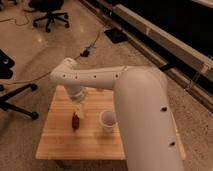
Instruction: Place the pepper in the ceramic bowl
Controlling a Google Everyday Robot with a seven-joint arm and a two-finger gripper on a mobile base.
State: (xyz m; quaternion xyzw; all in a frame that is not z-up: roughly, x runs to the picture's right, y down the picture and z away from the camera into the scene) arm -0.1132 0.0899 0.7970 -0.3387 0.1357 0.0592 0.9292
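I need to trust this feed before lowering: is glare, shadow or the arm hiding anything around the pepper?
Camera view: lighting is dim and even, with no glare on the table. The gripper hangs just above the pepper. The pale cup shows clearly, but the white arm hides the table's right side.

White arm bent downward, hand [77, 109] low
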